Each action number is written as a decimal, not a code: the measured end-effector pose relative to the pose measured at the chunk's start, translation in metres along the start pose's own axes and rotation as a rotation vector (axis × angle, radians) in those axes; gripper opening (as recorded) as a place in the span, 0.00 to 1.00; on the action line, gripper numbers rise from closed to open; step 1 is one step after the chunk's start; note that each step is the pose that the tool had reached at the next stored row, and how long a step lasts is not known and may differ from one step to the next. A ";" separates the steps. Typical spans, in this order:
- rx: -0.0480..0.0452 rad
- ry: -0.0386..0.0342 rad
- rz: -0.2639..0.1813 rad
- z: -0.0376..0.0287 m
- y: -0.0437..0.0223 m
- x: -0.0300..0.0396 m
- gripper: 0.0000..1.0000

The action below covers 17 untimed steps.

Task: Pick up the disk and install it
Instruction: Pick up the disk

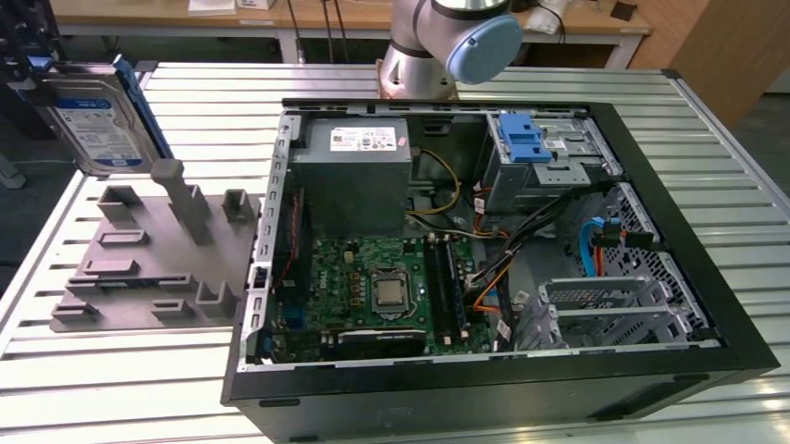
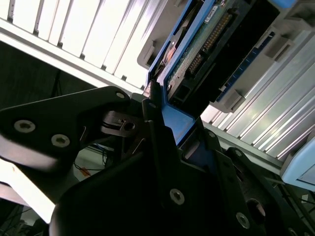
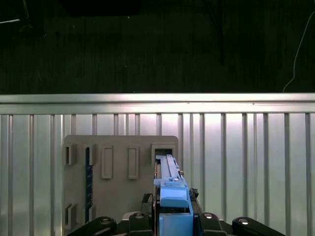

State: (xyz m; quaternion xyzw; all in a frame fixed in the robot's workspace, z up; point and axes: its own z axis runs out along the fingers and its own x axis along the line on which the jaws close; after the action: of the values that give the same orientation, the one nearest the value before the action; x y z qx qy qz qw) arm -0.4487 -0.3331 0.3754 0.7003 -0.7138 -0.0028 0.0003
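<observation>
The end effector [image 2: 156,105] is pinching the disk [image 1: 92,111] by its blue plastic rails [image 3: 172,194]. It holds the disk on edge above a grey slotted holder [image 1: 148,268] on the slatted metal table [image 1: 99,370], at the exterior view's left and well apart from the open computer case [image 1: 667,277] and its drive cage [image 1: 543,153]. The disk looks like a rigid, dense metal block, probably heavy for its size and sensitive to knocks. The rails and side edges seem the safest places to grip, away from the exposed circuit board and connector pins.
</observation>
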 end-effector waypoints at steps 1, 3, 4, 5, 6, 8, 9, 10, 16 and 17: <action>0.0000 0.0000 0.000 -0.0007 0.0000 0.0000 0.36; -0.0001 0.0000 0.000 -0.0021 0.0000 0.0000 0.36; -0.0001 0.0000 0.000 -0.0028 0.0000 0.0000 0.36; -0.0001 0.0000 0.000 -0.0035 0.0000 0.0000 0.36; 0.0000 0.0000 0.000 -0.0042 0.0000 0.0000 0.36; -0.0001 0.0000 0.000 -0.0058 0.0000 0.0000 0.36; -0.0001 0.0000 0.000 -0.0065 0.0000 0.0000 0.36; 0.0000 0.0000 0.000 -0.0072 0.0000 0.0000 0.36; -0.0001 0.0001 0.000 -0.0115 0.0001 0.0000 0.36; -0.0001 0.0001 0.000 -0.0123 0.0000 0.0000 0.36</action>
State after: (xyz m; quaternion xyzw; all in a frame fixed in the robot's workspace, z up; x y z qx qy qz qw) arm -0.4487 -0.3331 0.3877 0.7003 -0.7138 -0.0028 0.0004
